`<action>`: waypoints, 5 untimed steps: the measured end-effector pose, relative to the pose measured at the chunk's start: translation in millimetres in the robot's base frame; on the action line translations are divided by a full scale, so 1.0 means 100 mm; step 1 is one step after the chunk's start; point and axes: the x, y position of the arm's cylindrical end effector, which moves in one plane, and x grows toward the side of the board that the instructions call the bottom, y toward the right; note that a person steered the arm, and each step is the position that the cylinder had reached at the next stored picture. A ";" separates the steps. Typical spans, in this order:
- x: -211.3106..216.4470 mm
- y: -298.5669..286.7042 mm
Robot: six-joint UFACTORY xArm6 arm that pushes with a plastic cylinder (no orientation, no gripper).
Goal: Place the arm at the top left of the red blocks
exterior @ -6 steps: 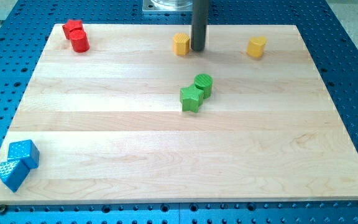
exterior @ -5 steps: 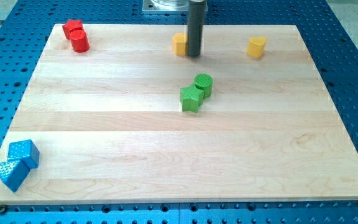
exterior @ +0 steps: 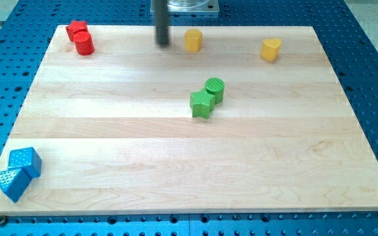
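Wooden surface (exterior: 110, 144) carries every block. Rod only, no jaws to open or close; my tip (exterior: 163, 44) rests near the top edge. Nearest, just to its right, sits a yellow block (exterior: 193, 39). Farther to its left, well apart, two touching red blocks (exterior: 81, 37) lie by the top-left corner. Green blocks (exterior: 208, 96) lie below-right, another yellow (exterior: 272, 48) far right, blue blocks (exterior: 18, 172) farthest, bottom-left.

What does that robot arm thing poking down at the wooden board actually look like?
Only a little of it shows: a straight, smooth dark grey rod, round like a thick pencil, with no claw or fingers. My tip is plain and blunt. Above it sits a shiny silvery metal mount. No cables or markings are visible.
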 end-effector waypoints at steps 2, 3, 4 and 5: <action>0.23 -1.97; -0.44 -1.96; -0.64 -1.63; -0.14 -0.99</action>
